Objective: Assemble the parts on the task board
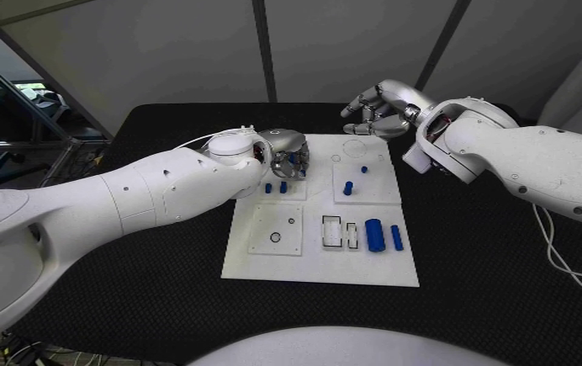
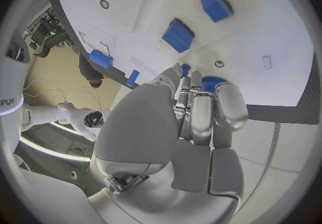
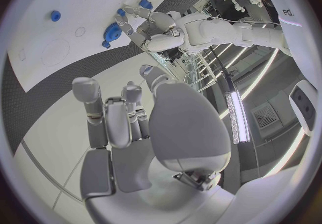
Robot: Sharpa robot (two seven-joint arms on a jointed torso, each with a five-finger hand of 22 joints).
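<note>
The white task board (image 1: pixel 318 265) lies in the middle of the black table. My left hand (image 1: pixel 285 154) hangs over its far left corner, fingers pointing down. Its fingertips (image 2: pixel 201 107) close round a blue round part (image 2: pixel 212 81) that stands on the board; the same round part (image 3: pixel 112 32) shows from the other side. My right hand (image 1: pixel 378 107) hovers beyond the board's far edge, fingers apart and holding nothing. Two small blue parts (image 1: pixel 275 188) lie just in front of the left hand. Two blue pegs (image 1: pixel 348 188) stand in the middle, and two blue cylinders (image 1: pixel 383 236) lie at the right.
A square inset with a small ring (image 1: pixel 277 237) and two rectangular slots (image 1: pixel 340 233) sit in the board's near half. Black table (image 1: pixel 485 248) surrounds the board. Grey wall panels (image 1: pixel 340 21) stand behind the table's far edge.
</note>
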